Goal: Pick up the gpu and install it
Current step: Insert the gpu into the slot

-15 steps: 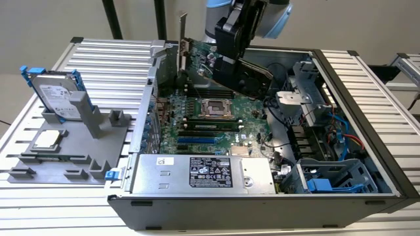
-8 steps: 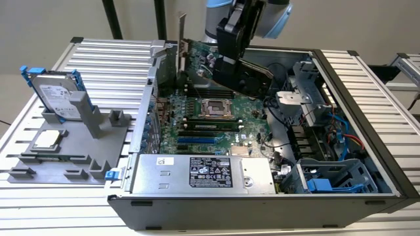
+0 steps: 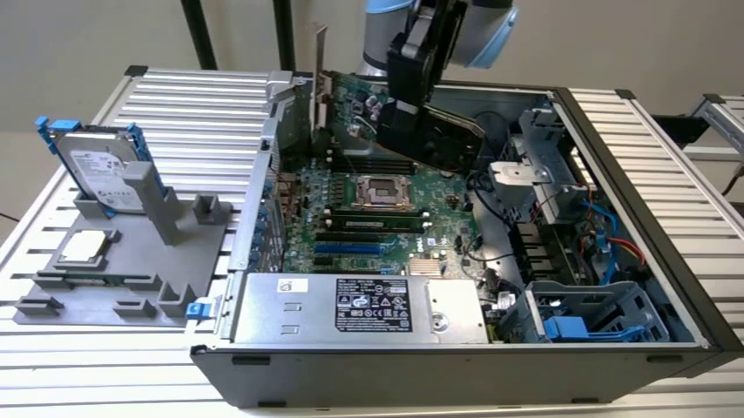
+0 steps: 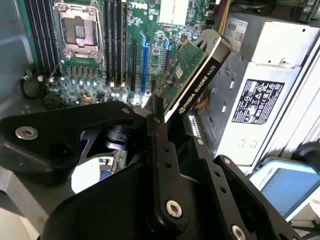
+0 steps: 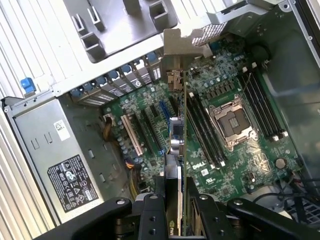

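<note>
- Holding the graphics card [image 3: 348,109] up in the upper middle of the exterior view, the gripper [image 3: 402,122] was clamped on it. In the first wrist view the card ran edge-on between the two fingers [image 5: 150,217], one pressed to each face.
- Card hung inside the open computer case [image 3: 633,174], above the motherboard [image 3: 372,218]. It was tilted and clear of the board, and no contact with any slot could be made out.
- Silver bracket [image 3: 320,52] stood at the card's upper-left end, close to the case's rear wall.
- Second wrist view showed the green face and the black shroud, both out past the fingertips.
- Step, as judged: pickup done, card carried over the board and being lined up. Install not yet done.
- Seating would call for taking out the tilt, setting the card's lower edge square over a long blue slot [image 3: 348,248], and getting the bracket in line with a rear opening [image 5: 115,75] before any push down.
- Hard drive [image 3: 99,170] stood on the grey stand at the left of the exterior view, well apart.
</note>
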